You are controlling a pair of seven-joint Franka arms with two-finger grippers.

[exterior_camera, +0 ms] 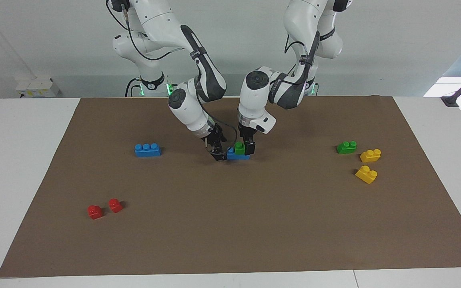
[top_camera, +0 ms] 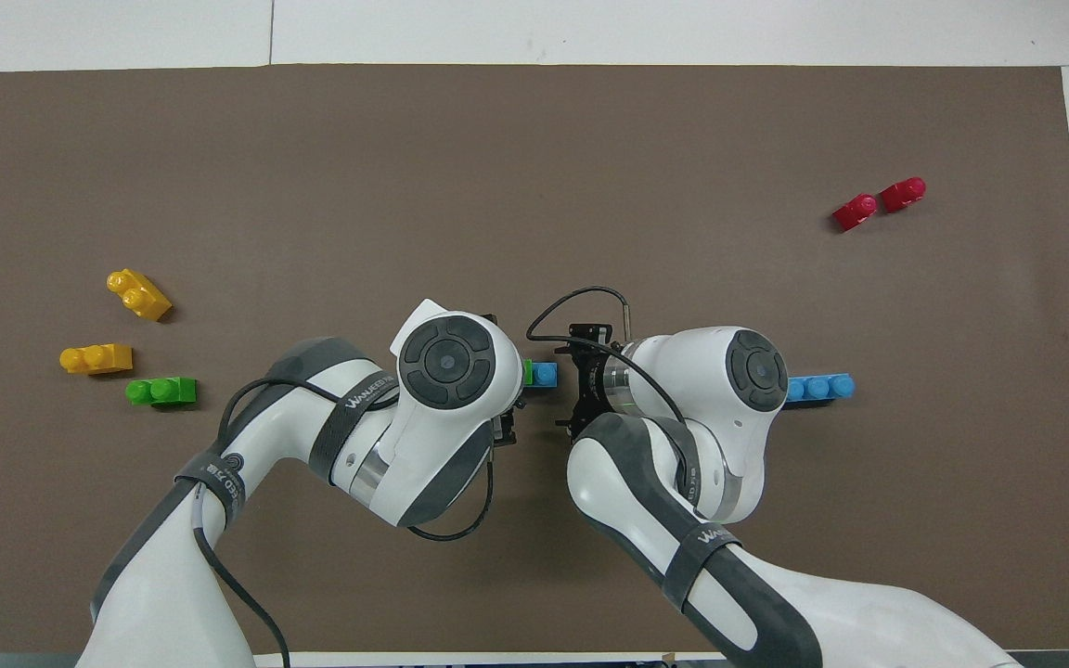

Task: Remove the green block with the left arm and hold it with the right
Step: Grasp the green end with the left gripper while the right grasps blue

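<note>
Green block (exterior_camera: 239,148) atop blue brick (exterior_camera: 236,155), left gripper (exterior_camera: 245,149) open beside it; right gripper (exterior_camera: 219,153) open at brick's end.

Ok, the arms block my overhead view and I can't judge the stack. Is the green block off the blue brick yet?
Observer: No, the green block sits on top of the blue brick.
Operator: Where is the left gripper?
Observer: The left gripper is down at the green block, against its side.
Operator: And the right one?
Observer: The right gripper is low at the blue brick's end toward the right arm.
</note>
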